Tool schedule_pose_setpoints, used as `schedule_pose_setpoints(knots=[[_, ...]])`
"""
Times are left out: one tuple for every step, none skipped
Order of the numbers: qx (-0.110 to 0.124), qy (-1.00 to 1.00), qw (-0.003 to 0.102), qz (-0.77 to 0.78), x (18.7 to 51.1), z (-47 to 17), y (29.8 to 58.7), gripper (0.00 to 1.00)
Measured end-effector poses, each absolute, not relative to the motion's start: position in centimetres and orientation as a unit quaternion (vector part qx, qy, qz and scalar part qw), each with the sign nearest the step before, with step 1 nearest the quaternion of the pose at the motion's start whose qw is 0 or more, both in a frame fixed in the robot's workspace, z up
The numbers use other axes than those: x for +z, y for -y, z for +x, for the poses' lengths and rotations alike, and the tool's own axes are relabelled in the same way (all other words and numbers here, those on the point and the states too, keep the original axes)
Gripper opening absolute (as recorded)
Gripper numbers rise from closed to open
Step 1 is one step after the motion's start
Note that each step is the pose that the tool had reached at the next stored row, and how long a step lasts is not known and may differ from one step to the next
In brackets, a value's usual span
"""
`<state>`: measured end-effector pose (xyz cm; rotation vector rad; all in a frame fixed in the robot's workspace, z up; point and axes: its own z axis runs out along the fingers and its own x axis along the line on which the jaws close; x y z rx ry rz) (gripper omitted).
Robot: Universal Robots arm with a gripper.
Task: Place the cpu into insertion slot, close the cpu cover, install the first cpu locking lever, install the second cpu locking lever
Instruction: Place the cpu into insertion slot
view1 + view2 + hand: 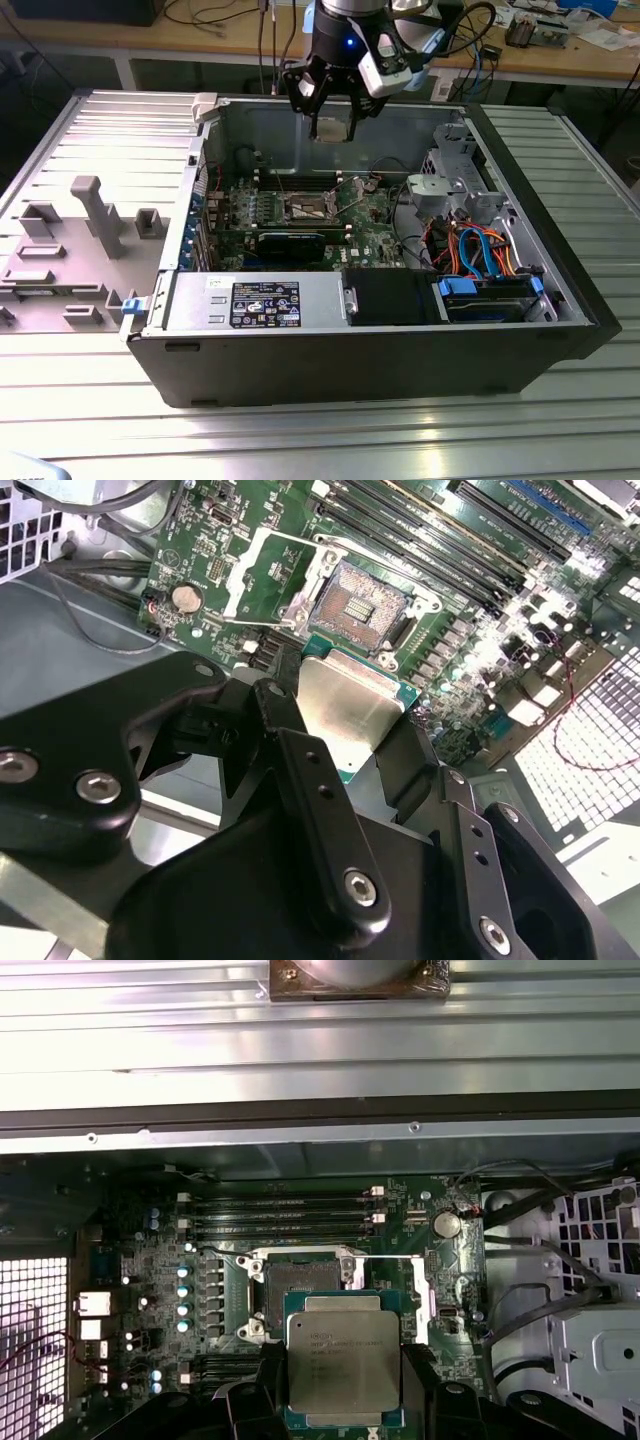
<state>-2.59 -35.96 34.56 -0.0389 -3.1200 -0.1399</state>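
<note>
Fingers [405, 765] are clenched on the cpu [345, 715], one black pad against each of two opposite edges, metal lid facing up toward the wrist. In the first wrist view the same grasp shows, with the fingers [268, 1380] flanking the cpu [343, 1370] and the chip lying flat and level between them.

Location, exterior view: the fingers [330, 110] hang at the upper middle of the frame, level with the far wall of the open computer case [350, 360], which sits on the slatted tabletop [100, 420]. The insertion slot [308, 208] lies lower in the frame, near its centre, on the green circuit board [260, 205]. My judgement is that the chip is well above the board and apart from it.

Condition of the target: the insertion slot [295, 1285] is bare, its dark contact field exposed inside the silvery rim. The cpu cover [255, 575] is swung back clear of the recess, beside it.

Governing relation: in both wrist views the chip is not centred over the recess. Its outline overlaps one corner of the slot's rim and part of the cpu cover [420, 1295], so the slot [365, 605] lies off to one side of the held chip and below it. The chip is square, and its edges run near parallel with the rim, so I judge the offset to be sideways and downward, not rotational.
</note>
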Motion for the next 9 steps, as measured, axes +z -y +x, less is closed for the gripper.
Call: schedule_pose_setpoints(knots=[[-0.045,0.999,0.009,-0.012,34.53,-2.59,35.96,0.55],[-0.045,0.999,0.009,-0.012,34.50,-2.59,35.96,0.55],[-0.045,0.999,0.009,-0.012,34.48,-2.59,35.96,0.55],[-0.045,0.999,0.009,-0.012,34.46,-2.59,35.96,0.55],[-0.045,0.999,0.009,-0.012,34.44,-2.59,35.96,0.55],[-0.045,0.999,0.009,-0.012,34.43,-2.60,35.96,0.55],[-0.045,0.999,0.009,-0.012,34.41,-2.60,35.96,0.55],[-0.045,0.999,0.009,-0.012,34.39,-2.60,35.96,0.55],[-0.045,0.999,0.009,-0.012,34.37,-2.60,35.96,0.55]])
